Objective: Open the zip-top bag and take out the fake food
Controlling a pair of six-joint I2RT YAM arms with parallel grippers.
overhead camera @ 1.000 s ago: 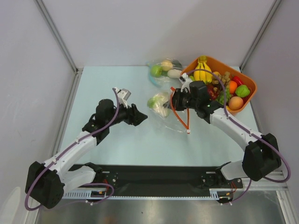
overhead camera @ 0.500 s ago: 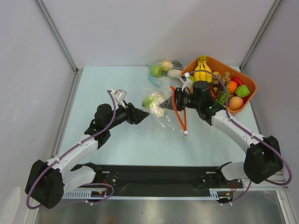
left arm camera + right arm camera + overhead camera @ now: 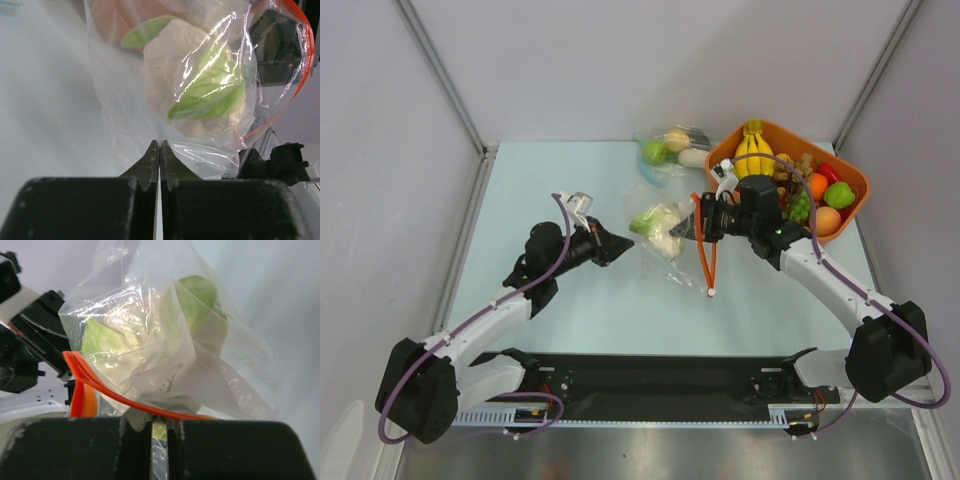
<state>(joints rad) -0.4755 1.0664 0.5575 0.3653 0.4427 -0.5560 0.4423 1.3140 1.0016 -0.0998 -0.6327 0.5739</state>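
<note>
Near the middle of the top view you have the zip-top bag stretched between both arms, with the fake food inside it: a white cauliflower with green leaves, in the bag's upper left part. Your left end effector comes in from the left. In its wrist view the fingers are pressed together on the clear plastic at the bag's lower edge, and the cauliflower fills the centre of the frame.

Your right end effector meets the bag from the right. Its wrist view shows it pinching the plastic right at the orange-red zip strip, which runs across just above the fingertips. From above, the strip hangs down toward the lower middle of the frame. You cannot tell from these views whether the bag touches the worktop.

Upper right sits an orange bin of toy produce, and just left of it lies another clear bag.
</note>
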